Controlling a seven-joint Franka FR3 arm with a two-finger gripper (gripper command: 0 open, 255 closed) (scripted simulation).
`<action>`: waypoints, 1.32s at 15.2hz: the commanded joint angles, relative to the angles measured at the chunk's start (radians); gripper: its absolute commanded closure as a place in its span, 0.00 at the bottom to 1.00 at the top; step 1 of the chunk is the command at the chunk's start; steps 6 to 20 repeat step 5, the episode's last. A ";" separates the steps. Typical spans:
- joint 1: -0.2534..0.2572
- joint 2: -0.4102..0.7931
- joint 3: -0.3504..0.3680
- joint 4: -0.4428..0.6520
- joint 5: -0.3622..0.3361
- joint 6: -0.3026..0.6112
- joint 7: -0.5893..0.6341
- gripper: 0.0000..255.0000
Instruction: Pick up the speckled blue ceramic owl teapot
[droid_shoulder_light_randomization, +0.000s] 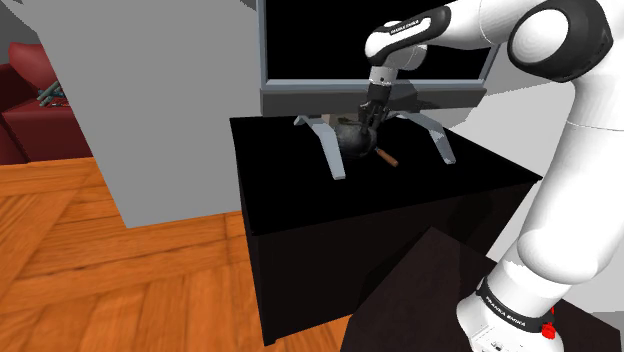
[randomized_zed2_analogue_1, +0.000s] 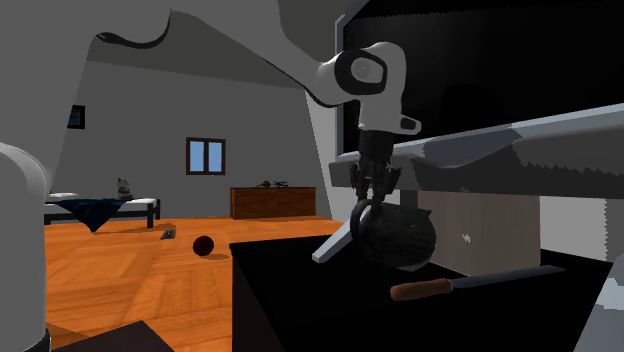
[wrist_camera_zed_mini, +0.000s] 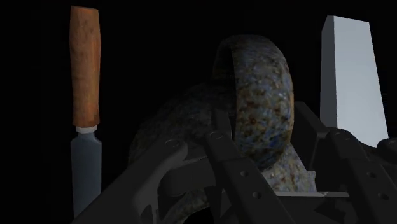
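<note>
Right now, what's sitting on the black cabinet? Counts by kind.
teapot: 1
knife: 1
TV: 1
box: 1
Total: 4

The teapot (wrist_camera_zed_mini: 261, 95) is rust-speckled dark blue, the knife handle (wrist_camera_zed_mini: 85, 70) brown.
</note>
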 joint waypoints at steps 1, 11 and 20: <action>0.001 -0.009 0.001 0.019 -0.001 -0.024 0.003 1.00; 0.001 -0.014 0.000 0.042 -0.004 -0.051 0.007 1.00; 0.001 -0.014 0.000 0.042 -0.004 -0.051 0.007 1.00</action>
